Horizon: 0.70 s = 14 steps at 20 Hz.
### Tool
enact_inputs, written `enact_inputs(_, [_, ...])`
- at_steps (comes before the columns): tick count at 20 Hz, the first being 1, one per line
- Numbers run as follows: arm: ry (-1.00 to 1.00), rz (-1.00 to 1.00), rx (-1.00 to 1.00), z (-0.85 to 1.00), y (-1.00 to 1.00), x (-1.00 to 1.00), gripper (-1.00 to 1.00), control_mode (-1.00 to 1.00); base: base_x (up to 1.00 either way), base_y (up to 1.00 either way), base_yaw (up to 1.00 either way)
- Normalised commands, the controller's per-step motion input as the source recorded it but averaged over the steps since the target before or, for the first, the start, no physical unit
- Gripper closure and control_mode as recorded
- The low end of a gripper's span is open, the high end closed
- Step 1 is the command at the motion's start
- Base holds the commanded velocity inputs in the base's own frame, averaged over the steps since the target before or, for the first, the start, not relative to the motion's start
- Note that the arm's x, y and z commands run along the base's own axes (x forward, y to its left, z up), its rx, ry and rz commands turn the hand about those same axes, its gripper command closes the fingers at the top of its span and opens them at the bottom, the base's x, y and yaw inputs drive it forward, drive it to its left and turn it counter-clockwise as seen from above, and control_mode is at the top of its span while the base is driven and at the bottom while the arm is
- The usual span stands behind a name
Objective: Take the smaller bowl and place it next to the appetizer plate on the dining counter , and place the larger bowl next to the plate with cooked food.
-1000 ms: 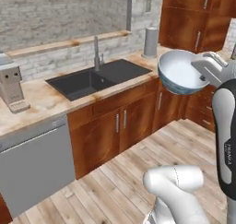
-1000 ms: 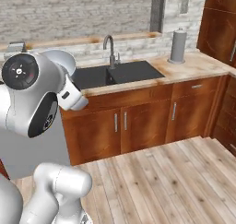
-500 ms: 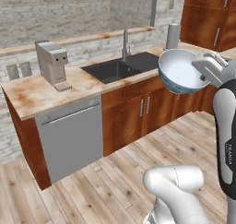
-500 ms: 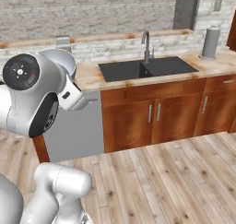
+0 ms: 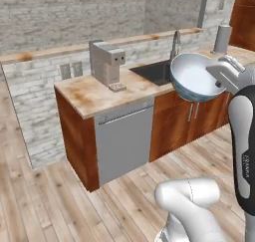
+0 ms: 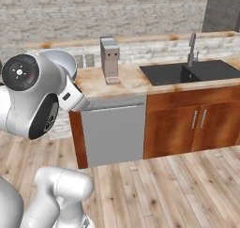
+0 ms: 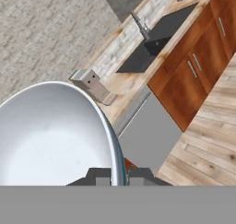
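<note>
We see the gripper (image 7: 119,174) closed on the rim of the smaller bowl (image 5: 196,76), one finger inside the rim and one finger outside it. In the hand view the bowl's (image 7: 50,135) plain white inside is turned to the camera, and a thin blue edge shows along its outer wall next to the fingertips (image 7: 99,176). In the left base view the bowl is held in the air, tilted so that its opening faces toward the camera, and it hangs in front of the marbled worktop (image 5: 94,94) near the sink (image 5: 157,71). In the right base view a part of the bowl (image 6: 63,60) shows behind the white arm.

On the worktop a grey coffee machine (image 5: 107,61) stands upright, to the left of the sink. The faucet (image 5: 175,39) rises behind the sink basin. Under the worktop there is a grey dishwasher (image 5: 124,139), and beside it wood-brown cabinet doors (image 6: 192,124) with metal handles. A grey cylinder (image 5: 222,38) stands on the worktop at the far right; we cannot tell what it is. Behind the worktop runs a higher narrow ledge of beige stone. The floor (image 6: 178,189) is of light wood planks.
</note>
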Motion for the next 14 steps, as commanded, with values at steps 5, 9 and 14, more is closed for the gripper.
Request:
enact_inputs(5, [0.0,0.0,0.0,0.0,0.0,0.0,1.0,1.0,0.06,1.0,0.19])
enact_inputs(9, [0.0,0.0,0.0,0.0,0.0,0.0,1.0,1.0,0.08,1.0,0.31])
enact_inputs(14, [0.0,0.0,0.0,0.0,0.0,0.0,1.0,1.0,0.23,1.0,0.36])
